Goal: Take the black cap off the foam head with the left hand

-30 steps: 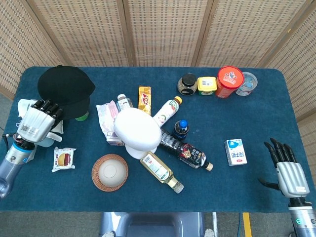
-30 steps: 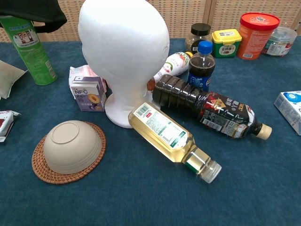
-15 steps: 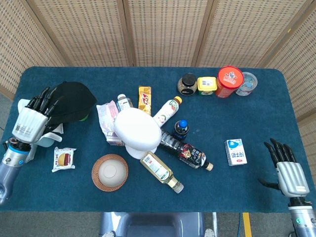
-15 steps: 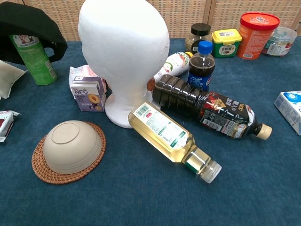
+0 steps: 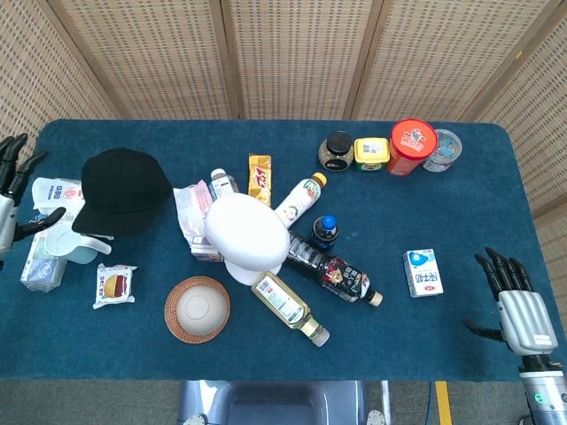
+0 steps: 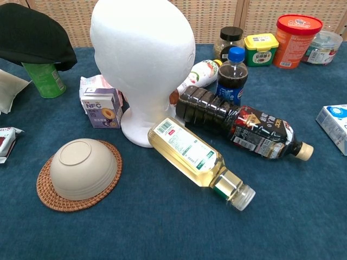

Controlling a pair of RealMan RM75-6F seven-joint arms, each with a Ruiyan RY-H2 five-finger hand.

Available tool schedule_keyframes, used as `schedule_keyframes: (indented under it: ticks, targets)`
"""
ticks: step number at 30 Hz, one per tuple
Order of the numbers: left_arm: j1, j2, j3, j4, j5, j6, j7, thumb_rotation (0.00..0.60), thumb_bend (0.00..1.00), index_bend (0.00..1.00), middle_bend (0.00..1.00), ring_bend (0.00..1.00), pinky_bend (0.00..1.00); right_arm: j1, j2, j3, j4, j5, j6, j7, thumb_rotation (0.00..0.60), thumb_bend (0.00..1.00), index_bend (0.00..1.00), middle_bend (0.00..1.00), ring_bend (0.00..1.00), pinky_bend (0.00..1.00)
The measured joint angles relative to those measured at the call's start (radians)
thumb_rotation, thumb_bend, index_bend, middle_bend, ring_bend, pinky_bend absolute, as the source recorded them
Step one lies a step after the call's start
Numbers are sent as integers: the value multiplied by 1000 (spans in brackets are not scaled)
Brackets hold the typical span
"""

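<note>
The black cap point(image 5: 124, 190) lies draped over a green can point(image 6: 45, 79) at the table's left, apart from the bare white foam head point(image 5: 246, 235), which stands mid-table. In the chest view the cap point(image 6: 33, 37) covers the can's top and the foam head point(image 6: 143, 59) fills the centre. My left hand point(image 5: 11, 197) is at the far left edge, fingers spread and holding nothing, well clear of the cap. My right hand point(image 5: 516, 301) is held open above the table near the front right corner.
An upturned bowl point(image 5: 197, 307) on a wicker coaster sits in front of the foam head. Bottles point(image 5: 335, 274) lie to its right, a juice carton point(image 6: 100, 106) to its left. Jars and tubs point(image 5: 411, 146) line the back right. A milk carton point(image 5: 423, 272) sits right; snack packs point(image 5: 114, 285) sit left.
My left hand let go of the cap and drew back left to the table's edge. The cap dropped and settled over the green can. The right hand stayed still.
</note>
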Motion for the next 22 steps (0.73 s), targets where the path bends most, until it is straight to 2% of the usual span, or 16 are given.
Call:
schedule_keyframes:
  ticks: [6, 9, 14, 22]
  targets:
    - [111, 151, 4, -202, -37, 37, -72, 600, 0, 92, 0, 0, 176, -5, 15, -3, -12, -18, 17, 27, 600, 0, 25, 0, 0, 0]
    - [188, 188, 21, -302, -85, 33, -74, 600, 0, 34, 0, 0, 123, -6, 18, -2, -14, -17, 19, 30, 600, 0, 25, 0, 0, 0]
    - [281, 214, 74, -437, -160, -30, -38, 600, 0, 0, 0, 0, 79, -13, 20, 1, -15, -14, 34, 20, 600, 0, 25, 0, 0, 0]
    - [326, 206, 103, -532, -204, -89, 51, 600, 0, 0, 0, 0, 79, -20, 18, 10, -19, -5, 48, 2, 600, 0, 28, 0, 0, 0]
